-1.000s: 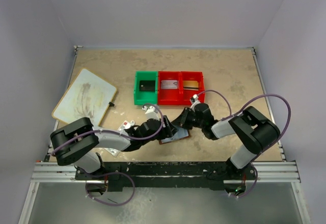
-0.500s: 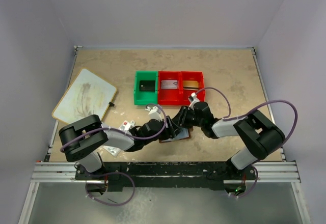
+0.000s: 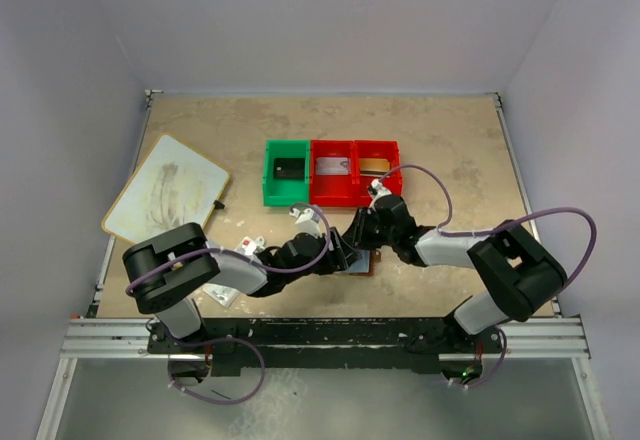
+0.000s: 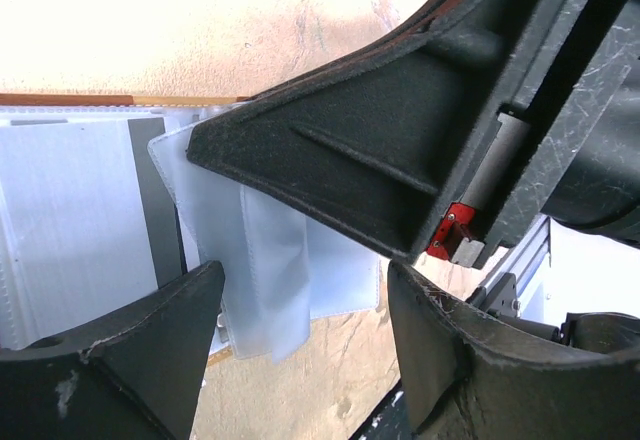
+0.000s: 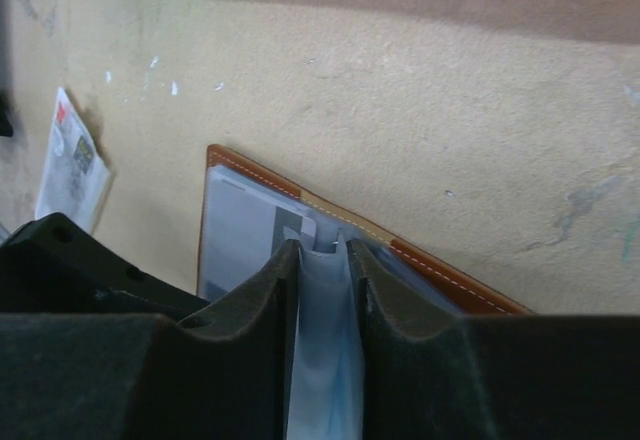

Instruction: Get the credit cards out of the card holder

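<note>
The card holder [image 3: 360, 263] lies open on the table [image 3: 450, 150], close to its near edge and about midway along it. The brown leather is underneath and the pale clear pockets face up. From the right wrist you can see the stitched leather rim [image 5: 440, 272] running at a slant, so the long axis sits skewed to the near edge, not square with it.

One pocket leaf [image 5: 320, 360] stands up off the stack, and the right gripper [image 5: 322, 255] is clamped on it, with a finger pressed flat to each face of the plastic. I can't tell whether a card is inside that leaf.

The left gripper [image 4: 300, 290] comes in low from the left side of the table and hovers just over the other pockets [image 4: 80, 210]. Its jaws are spread and it holds nothing. A darker card shape [image 4: 155, 200] shows through one sleeve right in front of it.

So here's what matters: the right arm is the one on the holder, and it holds the leaf upright. The left sits just beside it, facing the sleeves edge-on. My guess is the left has to line up with a sleeve's open mouth, while the right pins or lifts.

Beyond the holder, toward the far edge, sit the green bin [image 3: 270, 185] and the red bins [image 3: 356, 196], each with a card in it.
</note>
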